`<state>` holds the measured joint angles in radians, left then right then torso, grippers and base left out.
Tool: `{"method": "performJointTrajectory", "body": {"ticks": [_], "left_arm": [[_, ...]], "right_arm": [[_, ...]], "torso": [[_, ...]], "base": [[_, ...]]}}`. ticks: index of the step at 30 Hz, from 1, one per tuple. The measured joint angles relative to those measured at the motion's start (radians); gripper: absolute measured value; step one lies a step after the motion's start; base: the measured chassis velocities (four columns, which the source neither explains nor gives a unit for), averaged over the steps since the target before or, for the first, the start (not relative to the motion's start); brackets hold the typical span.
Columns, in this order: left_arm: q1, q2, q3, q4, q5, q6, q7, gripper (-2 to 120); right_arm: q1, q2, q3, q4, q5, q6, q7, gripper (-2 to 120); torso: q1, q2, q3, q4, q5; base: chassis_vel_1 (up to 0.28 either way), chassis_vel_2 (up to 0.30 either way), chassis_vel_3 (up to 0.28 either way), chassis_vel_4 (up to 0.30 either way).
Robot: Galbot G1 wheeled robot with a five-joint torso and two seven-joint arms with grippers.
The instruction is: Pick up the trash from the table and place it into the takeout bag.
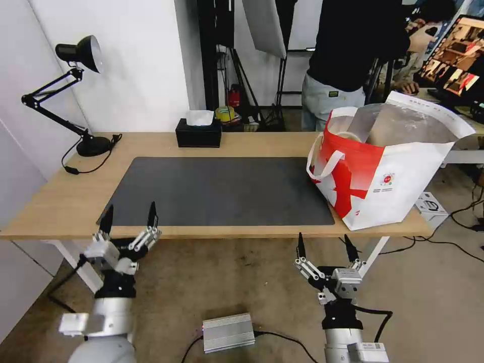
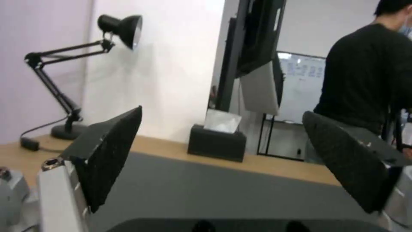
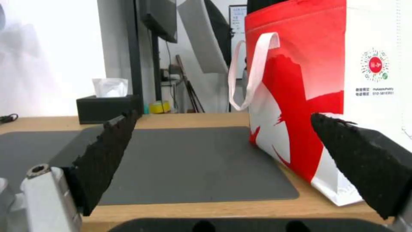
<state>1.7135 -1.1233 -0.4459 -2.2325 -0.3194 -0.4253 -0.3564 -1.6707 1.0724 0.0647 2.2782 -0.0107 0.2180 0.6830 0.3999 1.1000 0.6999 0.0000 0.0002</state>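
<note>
The takeout bag [image 1: 403, 171] stands upright at the right end of the table [image 1: 55, 206], white with a red panel, its foil-lined mouth wide open. A pale curved rim [image 1: 348, 135] shows inside that mouth; the rest of the trash is hidden. The dark grey mat [image 1: 217, 191] lies bare. My left gripper [image 1: 130, 214] is open at the table's front edge, near the left. My right gripper [image 1: 324, 244] hangs open just below the front edge, left of the bag. In the right wrist view the bag [image 3: 300, 64] is close ahead, between the open fingers [image 3: 107, 141].
A black tissue box [image 1: 198, 133] sits at the back middle of the table. A black desk lamp [image 1: 85, 143] stands at the back left with its cable trailing. A silver box [image 1: 228, 331] lies on the floor between my arms. A person stands behind the bag.
</note>
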Motion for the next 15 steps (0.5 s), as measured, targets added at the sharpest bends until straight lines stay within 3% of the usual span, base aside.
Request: {"method": "performJointTrajectory", "body": {"ticks": [6, 15], "left_arm": [[0.028, -0.028, 0.027, 0.031, -0.020, -0.022, 0.057, 100], [0.039, -0.063, 0.059, 0.079, 0.050, -0.039, 0.060, 100]], "right_arm": [[0.000, 0.000, 0.000, 0.000, 0.000, 0.000, 0.000, 100], [0.000, 0.000, 0.000, 0.000, 0.000, 0.000, 0.000, 100]], "torso": [[0.000, 0.000, 0.000, -0.0001, -0.0001], [0.000, 0.000, 0.000, -0.0001, -0.0001]], "base": [[0.000, 0.000, 0.000, 0.000], [0.000, 0.000, 0.000, 0.000]]}}
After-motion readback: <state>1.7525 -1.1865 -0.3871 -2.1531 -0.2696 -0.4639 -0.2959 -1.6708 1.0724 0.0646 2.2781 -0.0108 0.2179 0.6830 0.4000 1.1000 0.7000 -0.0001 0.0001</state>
